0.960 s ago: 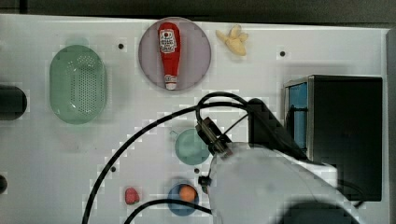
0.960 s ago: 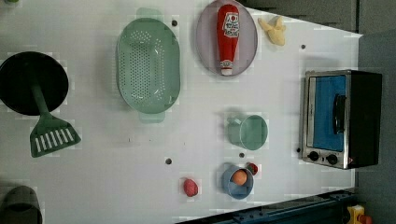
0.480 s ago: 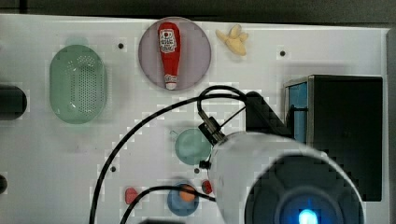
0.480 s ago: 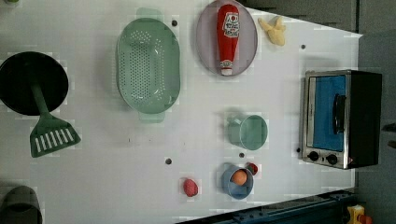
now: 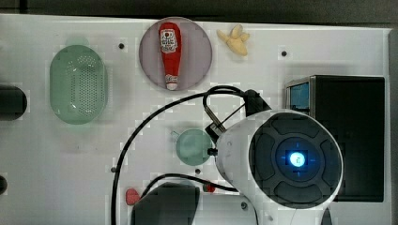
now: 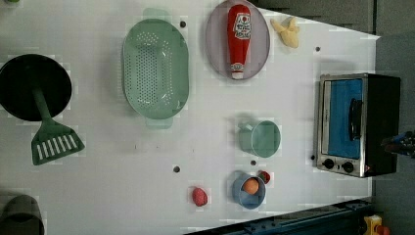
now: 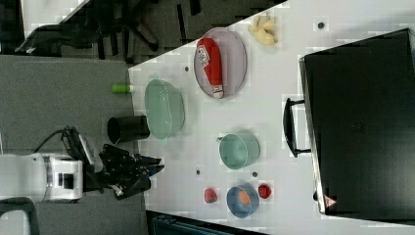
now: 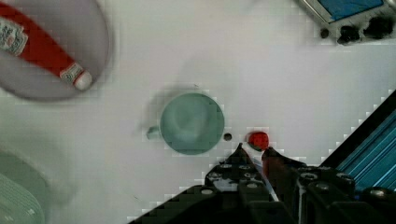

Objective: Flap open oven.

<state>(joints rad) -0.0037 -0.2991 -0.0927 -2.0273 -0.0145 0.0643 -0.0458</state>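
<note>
– Black-topped, silver-framed boxy toaster oven [image 5: 356, 117] with a blue-tinted door: where does the top view put it?
– At the top view's right edge of the white worktop [image 5: 305, 56], door facing the top view's left. The white robot arm [image 5: 281, 159] hangs over its front.

– And the left view?
– The oven [image 6: 359, 125] is at the left view's right, door shut. Its black bar handle [image 6: 355, 119] runs up and down the picture, across the door.

– The right view?
– The black fingers of the gripper [image 7: 154, 169] are at the right view's left. The oven [image 7: 362, 122] is at the right view's far right, well apart. The handle [image 7: 291, 128] sticks out on the side facing the gripper, and a pale green cup [image 7: 239, 150] lies between them.

– Are the fingers holding anything?
– No. In the wrist view the gripper [image 8: 256, 154] has its tips a thin slit apart, empty, over a small red object [image 8: 258, 138]. The oven [image 8: 355, 9] shows as a corner far from them.

– So the next move?
– I judge the fingers must travel toward the oven front and meet the bar crosswise to its length.
</note>
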